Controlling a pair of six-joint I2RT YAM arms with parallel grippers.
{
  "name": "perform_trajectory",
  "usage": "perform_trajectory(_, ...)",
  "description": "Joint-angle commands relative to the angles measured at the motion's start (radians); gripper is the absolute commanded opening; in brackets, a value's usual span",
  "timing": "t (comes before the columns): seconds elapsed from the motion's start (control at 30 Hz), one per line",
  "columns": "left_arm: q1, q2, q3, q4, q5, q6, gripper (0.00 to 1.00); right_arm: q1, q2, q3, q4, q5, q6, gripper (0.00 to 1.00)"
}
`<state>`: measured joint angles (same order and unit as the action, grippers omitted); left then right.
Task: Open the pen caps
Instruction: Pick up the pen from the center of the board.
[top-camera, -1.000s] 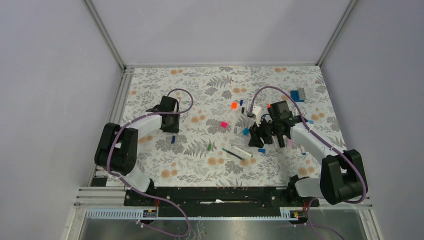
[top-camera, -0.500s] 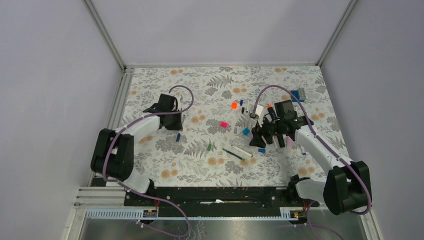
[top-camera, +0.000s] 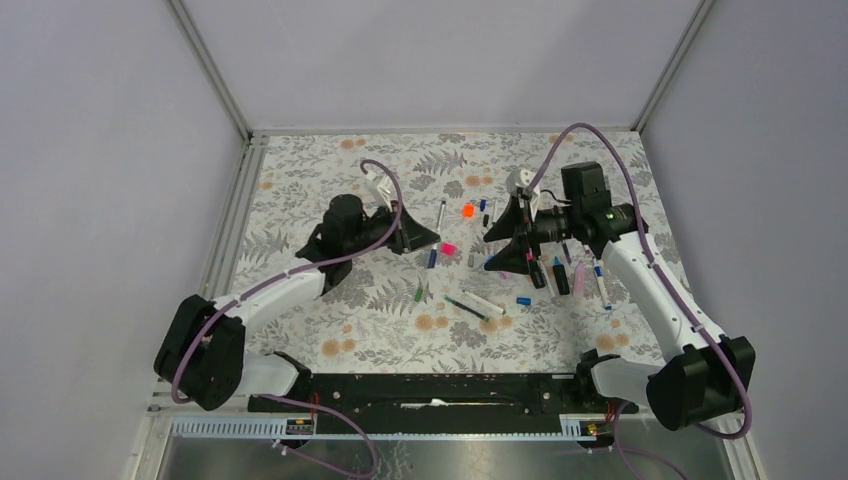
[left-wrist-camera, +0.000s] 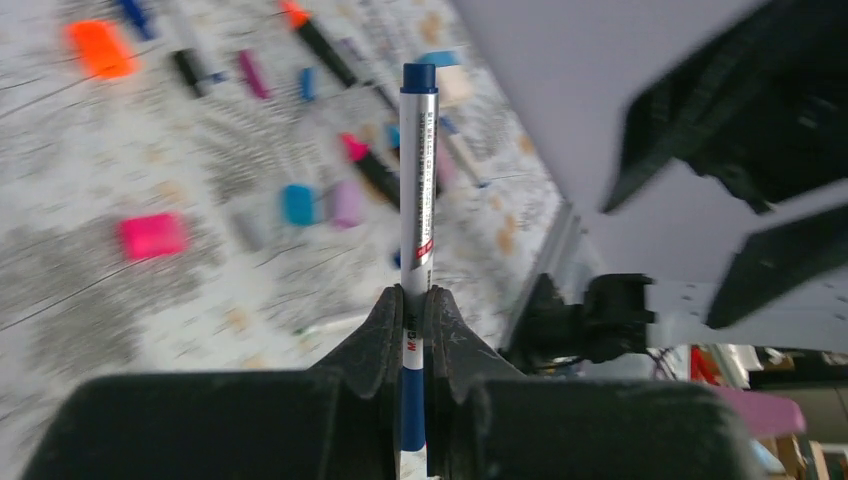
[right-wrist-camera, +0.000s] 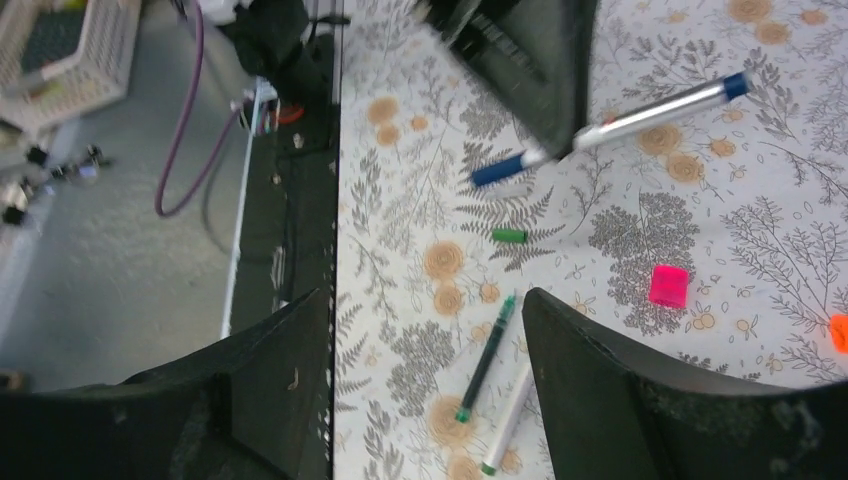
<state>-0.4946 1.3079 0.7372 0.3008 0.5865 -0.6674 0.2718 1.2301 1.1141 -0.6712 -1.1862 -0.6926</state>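
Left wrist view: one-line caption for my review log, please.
Left pincer shut on a silver pen with blue ends, held above the floral table and its scattered caps.

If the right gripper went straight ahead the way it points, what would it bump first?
Probably the silver pen held in the left gripper, right in front of the open right gripper; depth is unclear.
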Motion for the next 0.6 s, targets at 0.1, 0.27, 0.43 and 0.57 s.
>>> perform_trajectory(0.1,-0.206,0.048,0.054,0.406,-0.146,-0.134,0.0,-0.062,-0.021,-0.134,0.75,-0.001,1.117,0.75)
perform_trajectory(0.27,-0.27,0.105,0.098,0.417,-0.204,-0.138,0.0,-0.104,-0.041,-0.33,1.263,0.083,1.631,0.72)
perform_trajectory(0.43,-0.305,0.14,0.119,0.426,-0.225,-0.155,0.0,-0.106,-0.043,-0.38,1.304,0.102,1.674,0.65)
perform_trajectory(0.57,-0.313,0.165,0.128,0.438,-0.224,-0.178,0.0,-0.105,-0.041,-0.411,1.381,0.104,1.707,0.61)
